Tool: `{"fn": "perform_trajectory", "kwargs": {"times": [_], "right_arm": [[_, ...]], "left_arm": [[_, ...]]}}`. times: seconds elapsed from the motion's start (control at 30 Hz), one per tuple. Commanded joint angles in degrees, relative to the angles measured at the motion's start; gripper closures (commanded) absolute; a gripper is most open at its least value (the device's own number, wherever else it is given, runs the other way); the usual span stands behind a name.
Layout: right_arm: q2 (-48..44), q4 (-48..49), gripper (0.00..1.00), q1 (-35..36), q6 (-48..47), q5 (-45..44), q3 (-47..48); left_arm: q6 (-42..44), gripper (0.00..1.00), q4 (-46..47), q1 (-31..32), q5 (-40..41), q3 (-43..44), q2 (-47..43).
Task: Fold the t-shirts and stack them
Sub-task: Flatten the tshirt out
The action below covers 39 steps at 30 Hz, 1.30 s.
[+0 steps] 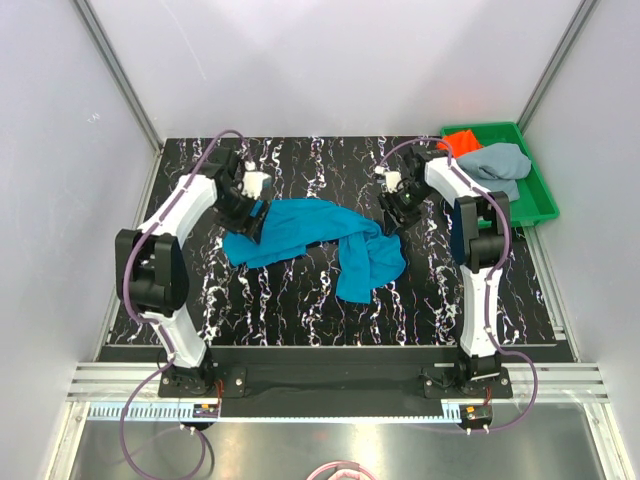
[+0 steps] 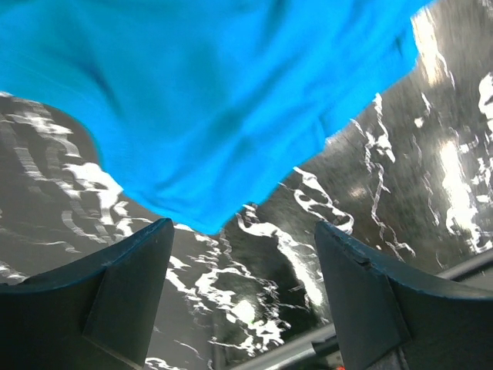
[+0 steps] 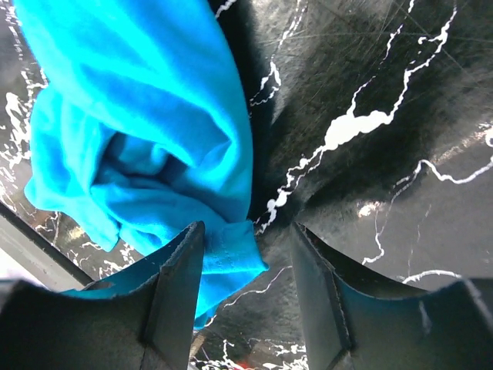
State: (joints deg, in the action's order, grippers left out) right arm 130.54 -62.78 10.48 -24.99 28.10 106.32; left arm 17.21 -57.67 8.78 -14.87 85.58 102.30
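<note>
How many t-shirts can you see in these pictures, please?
3. The teal-blue t-shirt lies crumpled on the table; the orange-red t-shirt and the grey-blue t-shirt sit in the green tray at the far right. More could be hidden beneath those two.

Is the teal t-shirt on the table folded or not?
Not folded. The teal t-shirt lies rumpled on the table, flatter on the left, bunched and twisted on the right.

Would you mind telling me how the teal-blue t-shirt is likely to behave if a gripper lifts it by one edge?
The teal-blue t-shirt will probably flop and drape, since it lies rumpled with one end bunched in folds. It looks light, being thin cloth. Pushed, it would likely wrinkle on the table rather than slide whole.
</note>
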Motion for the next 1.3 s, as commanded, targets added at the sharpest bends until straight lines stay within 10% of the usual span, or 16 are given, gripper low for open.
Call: {"fn": "perform_trajectory", "kwargs": {"times": [0.0,1.27], "right_arm": [[-4.9,-0.5,0.44,-0.1,0.7,1.0,-0.8],[-4.4,-0.1,0.48,-0.1,0.4,1.4,-2.3]], "left_arm": [[1.9,0.21,-2.5,2.7,-4.7,-2.3,-2.5],[-3.8,0.27,-5.6,2.4,-0.1,-4.2,8.8]]}}
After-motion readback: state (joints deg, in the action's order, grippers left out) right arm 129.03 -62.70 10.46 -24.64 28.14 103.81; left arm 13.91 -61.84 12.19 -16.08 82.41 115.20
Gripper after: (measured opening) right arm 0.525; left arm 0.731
